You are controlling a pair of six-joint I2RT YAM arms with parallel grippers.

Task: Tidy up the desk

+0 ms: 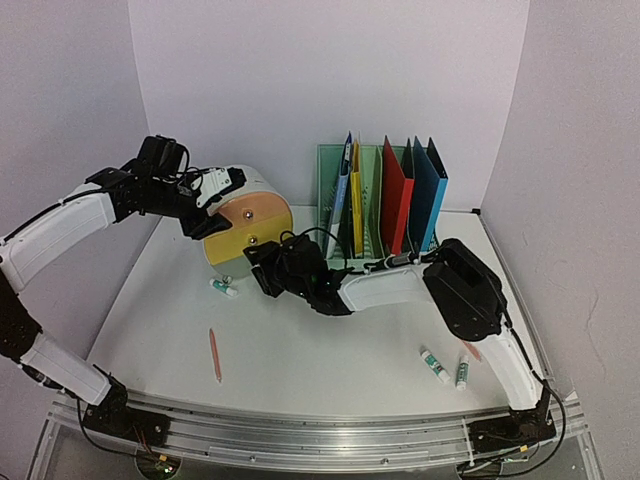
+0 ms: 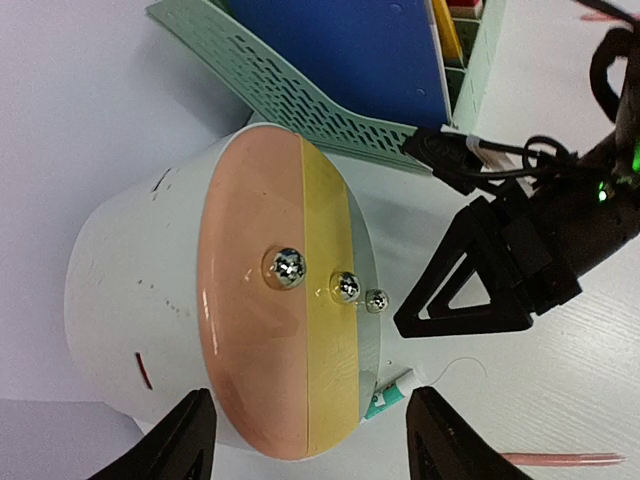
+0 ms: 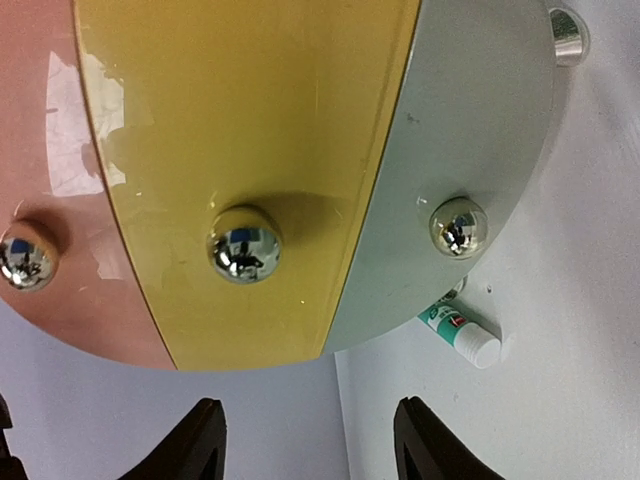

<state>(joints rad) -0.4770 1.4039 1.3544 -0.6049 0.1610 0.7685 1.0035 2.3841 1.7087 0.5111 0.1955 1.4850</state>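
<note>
The desk [image 1: 330, 350] spreads white from the silver rail [image 1: 320, 425] at 6 o'clock back to the lilac walls, under both arms. Nearest the rail lie a pink pencil [image 1: 214, 353] at 7 o'clock and a pair of white-and-green tubes [image 1: 434, 365] at 4 o'clock. A pinkish scrap beside them is half hidden by the right arm.

Further in, the right gripper [image 3: 305, 440] hangs spread wide and empty, facing the front of the round drawer unit [image 1: 250, 215]. The yellow drawer's knob [image 3: 244, 243] sits straight ahead at its 12 o'clock, with the green drawer's knob [image 3: 458, 226] off at 2 o'clock. In that wrist view the drawer fronts run up and down, so the wrist seems rolled on its side. A third tube [image 3: 460, 333] lies on the desk just beside the green front.

This gripper is the nearer one to the knobs. The left gripper [image 2: 308, 435], also wide open and holding nothing, hovers at the unit's 10 o'clock shoulder; I cannot tell whether it touches. A pull would likely run toward 4 o'clock.

Behind, at 1 o'clock, stands the mint file rack [image 1: 328, 190] with its folders [image 1: 396, 195]. The drawers are shut, so their contents are hidden.
</note>
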